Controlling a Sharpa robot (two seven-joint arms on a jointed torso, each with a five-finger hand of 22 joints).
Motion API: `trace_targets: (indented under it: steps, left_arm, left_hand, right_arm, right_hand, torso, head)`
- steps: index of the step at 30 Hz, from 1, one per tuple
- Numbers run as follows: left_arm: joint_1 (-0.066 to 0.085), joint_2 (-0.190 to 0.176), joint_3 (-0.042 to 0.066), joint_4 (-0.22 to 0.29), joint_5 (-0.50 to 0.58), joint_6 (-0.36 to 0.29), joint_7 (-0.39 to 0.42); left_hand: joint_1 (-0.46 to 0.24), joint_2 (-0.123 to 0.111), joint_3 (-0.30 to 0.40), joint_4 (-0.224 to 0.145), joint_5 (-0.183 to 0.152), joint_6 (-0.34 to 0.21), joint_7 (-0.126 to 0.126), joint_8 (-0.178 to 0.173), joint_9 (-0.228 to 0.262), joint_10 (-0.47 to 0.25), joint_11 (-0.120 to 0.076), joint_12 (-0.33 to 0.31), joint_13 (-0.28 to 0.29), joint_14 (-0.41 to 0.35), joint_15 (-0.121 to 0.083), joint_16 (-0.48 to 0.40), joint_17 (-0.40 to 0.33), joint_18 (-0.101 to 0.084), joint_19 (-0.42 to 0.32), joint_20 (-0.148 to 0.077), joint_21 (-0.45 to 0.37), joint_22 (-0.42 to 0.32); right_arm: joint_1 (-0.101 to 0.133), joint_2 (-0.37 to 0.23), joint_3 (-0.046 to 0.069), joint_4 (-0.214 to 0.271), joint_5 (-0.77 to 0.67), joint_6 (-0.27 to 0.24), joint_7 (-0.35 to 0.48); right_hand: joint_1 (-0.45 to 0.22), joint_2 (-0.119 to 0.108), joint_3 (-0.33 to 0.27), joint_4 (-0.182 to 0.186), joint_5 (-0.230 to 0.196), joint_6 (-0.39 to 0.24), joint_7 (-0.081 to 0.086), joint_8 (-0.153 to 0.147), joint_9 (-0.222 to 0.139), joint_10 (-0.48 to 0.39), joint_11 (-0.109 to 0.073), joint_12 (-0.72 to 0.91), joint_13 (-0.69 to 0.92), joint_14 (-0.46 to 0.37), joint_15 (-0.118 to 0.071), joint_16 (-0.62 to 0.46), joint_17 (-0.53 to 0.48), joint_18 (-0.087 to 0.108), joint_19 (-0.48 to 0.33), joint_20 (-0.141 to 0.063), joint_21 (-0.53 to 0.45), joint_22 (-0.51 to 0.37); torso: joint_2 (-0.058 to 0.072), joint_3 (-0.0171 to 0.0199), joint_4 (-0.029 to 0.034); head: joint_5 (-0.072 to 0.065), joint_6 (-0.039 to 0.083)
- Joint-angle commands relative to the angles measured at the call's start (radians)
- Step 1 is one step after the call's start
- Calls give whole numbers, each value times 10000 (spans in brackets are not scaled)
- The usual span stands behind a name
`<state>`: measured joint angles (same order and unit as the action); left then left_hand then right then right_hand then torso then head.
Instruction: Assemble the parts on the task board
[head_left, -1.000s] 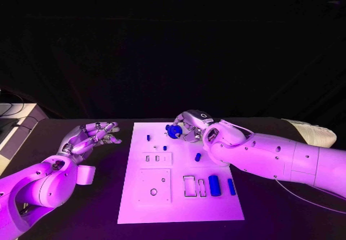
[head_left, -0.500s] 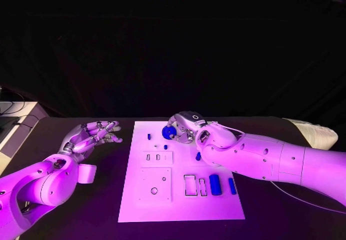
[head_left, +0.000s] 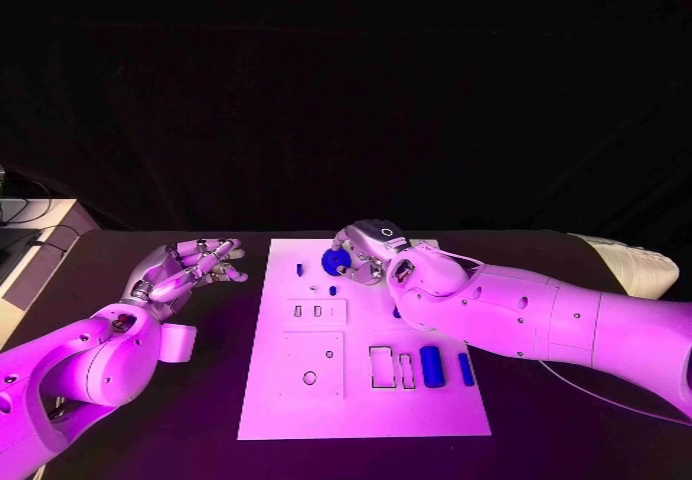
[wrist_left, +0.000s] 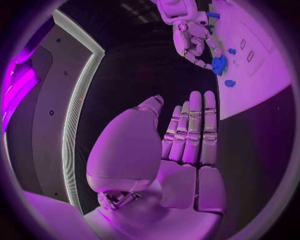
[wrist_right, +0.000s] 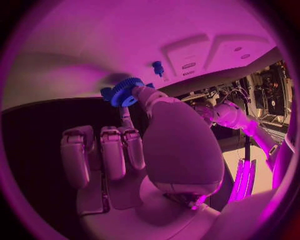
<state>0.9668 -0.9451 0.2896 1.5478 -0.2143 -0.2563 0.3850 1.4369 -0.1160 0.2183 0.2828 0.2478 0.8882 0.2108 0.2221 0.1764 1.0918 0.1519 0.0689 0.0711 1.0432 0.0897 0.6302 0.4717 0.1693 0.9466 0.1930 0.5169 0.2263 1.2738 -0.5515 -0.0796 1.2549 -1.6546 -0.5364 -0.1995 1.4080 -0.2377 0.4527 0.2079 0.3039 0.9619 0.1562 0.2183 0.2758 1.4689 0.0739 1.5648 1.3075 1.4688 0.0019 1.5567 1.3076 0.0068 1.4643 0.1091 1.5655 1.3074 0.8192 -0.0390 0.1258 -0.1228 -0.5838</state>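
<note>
**Blue gear pinched over the far end of the board**

While the left hand (head_left: 185, 270) waits beside the board's left edge, fingers apart and holding nothing, the right hand (head_left: 364, 255) has the action: it pinches a small blue gear (head_left: 336, 263) between thumb and fingertip, above the far end of the white board (head_left: 361, 400). The right wrist view shows the gear (wrist_right: 127, 92) toothed at the rim, with a hole at its middle. It looks like light, rigid plastic, so no crushing worry, but the teeth give only a small purchase and it could twist out. A grip across the rim seems safest, leaving the hole free. Just beside it on the board stands a short blue peg (head_left: 300, 270). Nearer the robot, a blue cylinder (head_left: 431, 366) lies on the board.
</note>
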Motion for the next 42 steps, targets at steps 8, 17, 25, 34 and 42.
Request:
trace_targets:
  steps: [8,17,25,34,42]
  left_arm:
    - [2,16,8,0,-26,208,32]
    - [2,32,8,-17,-26,209,37]
    - [2,55,8,-36,-26,216,35]
    - [2,62,8,-51,-26,212,35]
    - [2,78,8,-89,-26,212,34]
  left_hand:
    - [35,-24,56,-5,-52,35,11,-54,15,-71,-4,-37,-14,-64,-25,59,14,114,-65,-18,47,16]
    - [35,-24,56,-5,-52,35,11,-54,15,-71,-4,-37,-14,-64,-25,59,14,114,-65,-18,47,16]
    - [35,-24,56,-5,-52,35,11,-54,15,-71,-4,-37,-14,-64,-25,59,14,114,-65,-18,47,16]
    - [27,-25,67,6,-53,36,13,-58,17,-79,0,-34,-14,-75,-20,66,17,113,-77,-15,59,21]
    - [27,-25,67,6,-53,36,13,-58,17,-79,0,-34,-14,-75,-20,66,17,113,-77,-15,59,21]
  right_arm:
    - [-15,116,-9,-182,-193,266,-14]
    - [-17,246,-11,-363,-219,331,-74]
    - [-17,351,-17,-490,-233,277,-102]
    - [-17,406,-18,-543,-213,417,-75]
    - [-16,412,-18,-561,-153,548,-83]
  right_hand:
    - [-172,-15,83,-14,-133,47,-39,-60,38,1019,-45,60,2633,929,-53,52,2213,-68,1064,-67,53,2634]
    - [-233,-50,85,-29,-198,-2,-23,-106,26,1015,-33,55,2628,924,-44,47,2193,-68,1064,-61,53,2634]
    - [-322,-70,90,-29,-253,-84,12,-179,5,973,-5,9,2580,922,-22,45,2185,-68,1064,-46,53,2634]
    - [-517,-157,7,-34,-515,-308,98,-399,-57,895,75,-76,2493,919,52,42,2173,-64,1057,17,43,2624]
    - [-744,-252,-318,29,-579,-577,168,-669,-132,796,144,-182,2388,916,125,39,2160,-55,1035,89,13,2594]
  torso:
    - [-13,2,-9]
    - [-11,9,2]
    - [-9,2,-4]
    - [-13,-3,-11]
    - [-10,-6,-6]
  head:
    - [35,-57]
    - [4,-35]
    - [20,-4]
    - [12,-25]
    - [9,-34]
